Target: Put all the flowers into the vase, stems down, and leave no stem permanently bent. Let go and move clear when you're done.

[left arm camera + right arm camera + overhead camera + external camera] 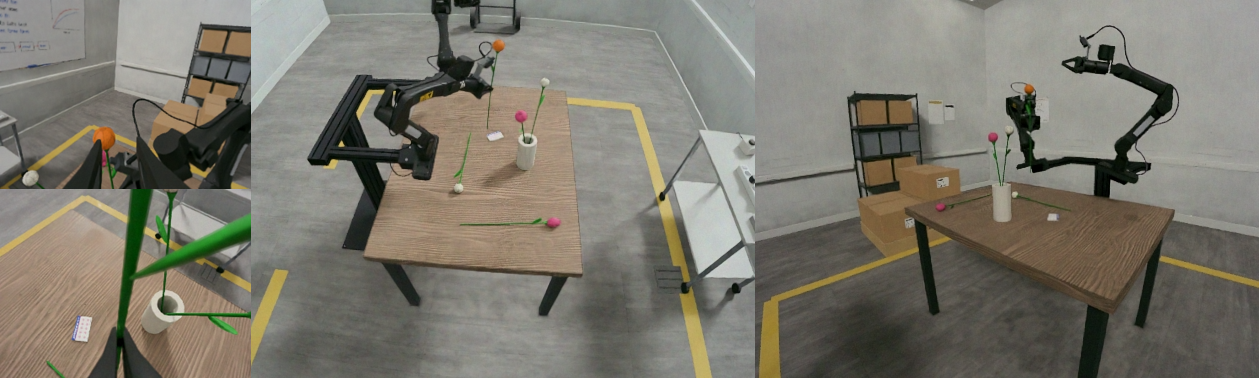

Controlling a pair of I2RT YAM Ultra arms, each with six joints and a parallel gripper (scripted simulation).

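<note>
Two of five in vase (526,159) (1002,204) (151,321), near counter (416,225) (1080,250) (42,273) edge opposite my bases. My right gripper (490,89) (1030,116) (113,167) (119,332) pinches orange flower (498,46) (1029,89) (104,137) (126,290), uninserted; left gripper (1065,64) (119,141) empty, part-open. Left: orange, lying white (459,188) (1015,195) (55,369), lying pink (553,222) (941,207).

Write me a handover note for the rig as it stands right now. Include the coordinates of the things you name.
Left pincer (492,60) (1063,64) (119,139): partly open, empty.
Right pincer (490,90) (1030,122) (115,164) (120,335): shut on the orange round-headed flower (498,46) (1029,89) (104,137) (127,282), head up, green stem down, not in the vase.
Done: one pink flower (521,116) (993,137) (210,314) and one white flower (545,82) (1009,130) (30,178) (169,227) in the white cylindrical vase (526,154) (1002,204) (152,317).
Left: insert orange, then the second white flower (458,188) (1015,195) (55,369) and second pink flower (554,222) (940,207), both lying on the table; release, move clear.
</note>
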